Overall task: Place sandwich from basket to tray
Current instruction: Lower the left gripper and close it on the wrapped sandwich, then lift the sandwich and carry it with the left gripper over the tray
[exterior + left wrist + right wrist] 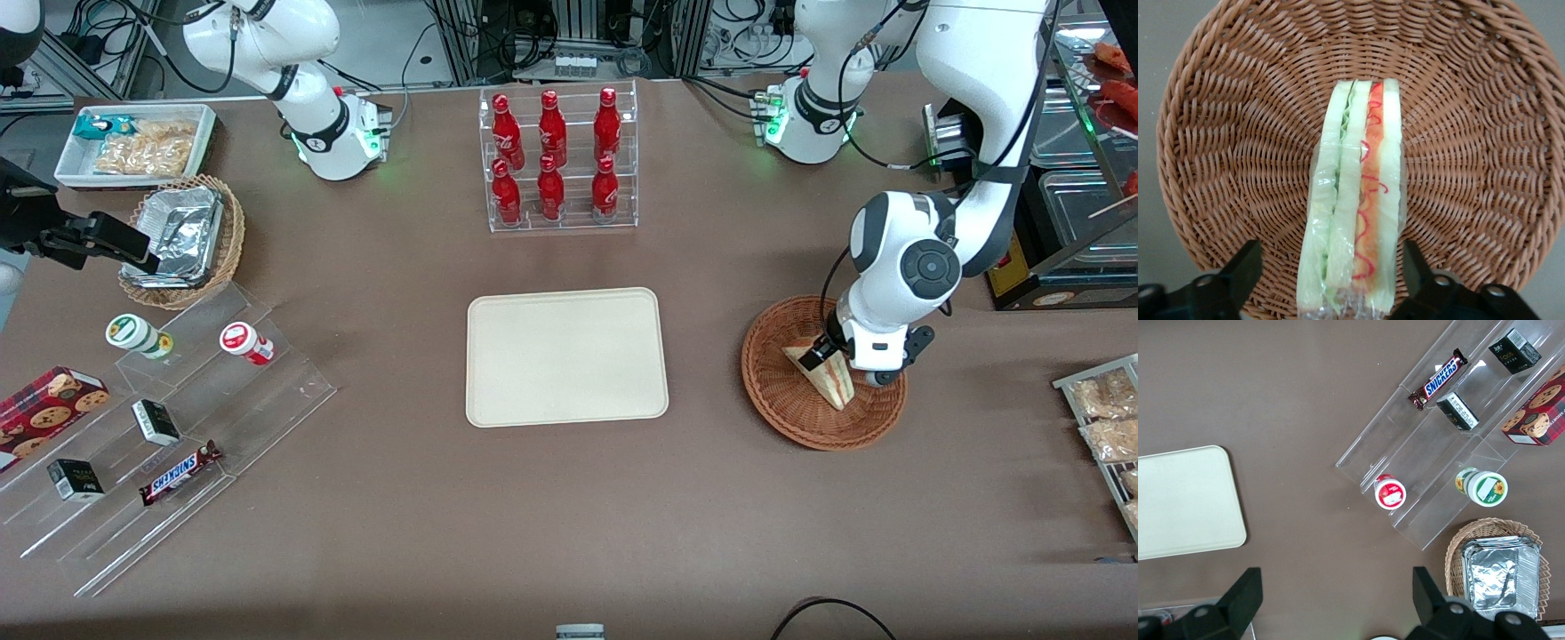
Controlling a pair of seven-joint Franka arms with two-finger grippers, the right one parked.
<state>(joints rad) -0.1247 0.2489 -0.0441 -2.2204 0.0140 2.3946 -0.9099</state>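
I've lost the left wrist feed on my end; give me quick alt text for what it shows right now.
The sandwich, a wrapped wedge standing on edge with red and pale green filling layers showing, lies in the reddish-brown woven basket. The hand is low over it, its two black fingers open and set either side of the sandwich's near end, not yet closed on it.

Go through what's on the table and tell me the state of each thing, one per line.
sandwich: wrapped, lying in the basket, not lifted
basket: holds the sandwich
tray: bare
gripper: open, fingers straddling the sandwich
red bottles: upright in the clear rack
foil containers: in the tan basket
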